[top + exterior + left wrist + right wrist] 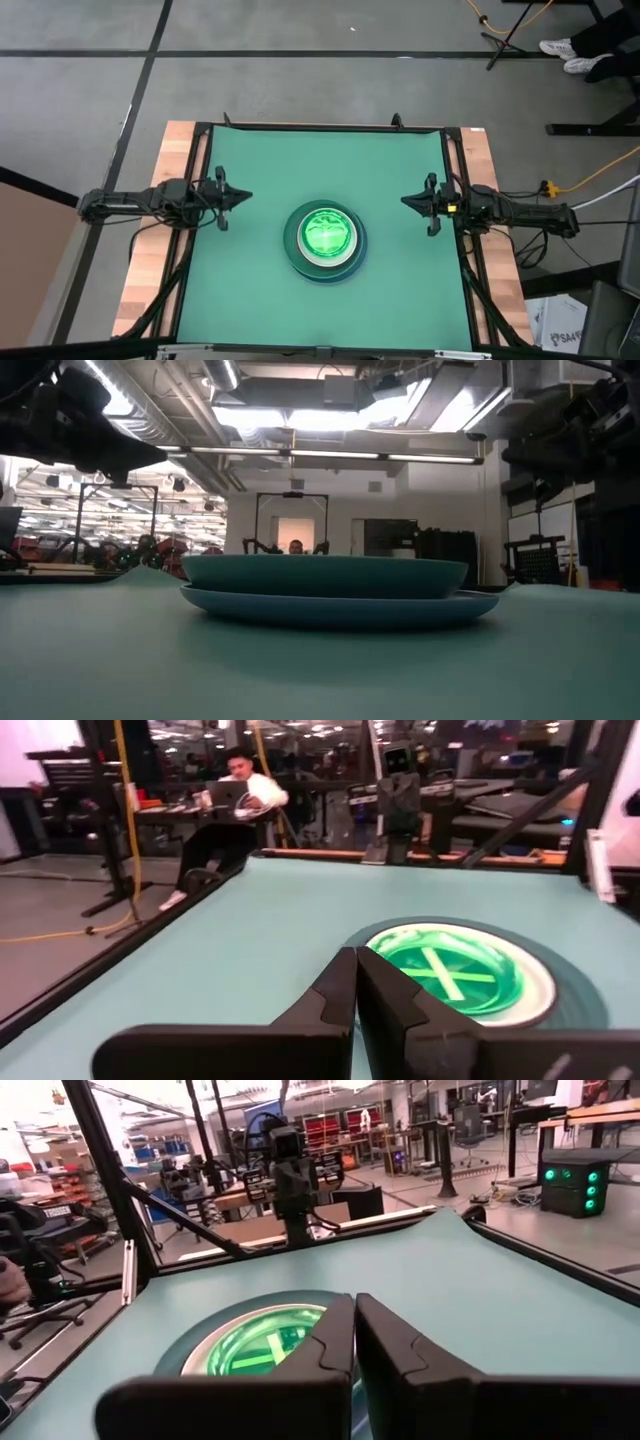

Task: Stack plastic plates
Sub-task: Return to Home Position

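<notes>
The plastic plates stand in one stack (pixel 326 240) at the middle of the green mat, a lime-green plate (pixel 327 232) on top, a white rim and darker larger plates beneath. The low view shows the stack (pixel 330 590) resting by its wide bottom plate on the mat. In the wrist views the stack (pixel 470 975) (pixel 250 1345) lies ahead of the fingers. My left gripper (pixel 245 197) (pixel 356 990) hovers shut by the mat's left edge, apart from the stack. My right gripper (pixel 405 201) (pixel 354 1335) hovers shut by the right edge, also apart.
The green mat (pixel 260 170) lies on a wooden table inside a black frame (pixel 330 127). A person sits with a laptop (pixel 235 795) beyond the table. Cables and stands lie on the floor around it. Both arms sit at the mat's sides, above the table.
</notes>
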Controlling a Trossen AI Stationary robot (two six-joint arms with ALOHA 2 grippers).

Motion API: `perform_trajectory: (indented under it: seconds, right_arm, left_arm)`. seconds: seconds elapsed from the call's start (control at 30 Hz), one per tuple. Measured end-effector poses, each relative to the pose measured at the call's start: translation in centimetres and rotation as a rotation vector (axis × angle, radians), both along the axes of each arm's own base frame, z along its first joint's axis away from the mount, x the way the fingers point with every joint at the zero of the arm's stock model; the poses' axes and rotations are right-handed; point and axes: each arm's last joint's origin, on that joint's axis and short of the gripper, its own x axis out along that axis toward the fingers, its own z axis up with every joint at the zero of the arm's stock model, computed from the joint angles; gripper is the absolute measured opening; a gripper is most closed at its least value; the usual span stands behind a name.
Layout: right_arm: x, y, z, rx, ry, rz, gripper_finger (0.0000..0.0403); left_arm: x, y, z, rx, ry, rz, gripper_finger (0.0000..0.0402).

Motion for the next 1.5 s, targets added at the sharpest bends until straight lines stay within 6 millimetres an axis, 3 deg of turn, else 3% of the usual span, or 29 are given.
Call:
perform_trajectory:
  seconds: [1.5]
  right_arm:
    - [0.06,0.01,-0.12,0.002,0.009,0.006,0.0010]
  left_arm:
    - [0.02,0.08,-0.02,0.000,0.005,0.028,0.0005]
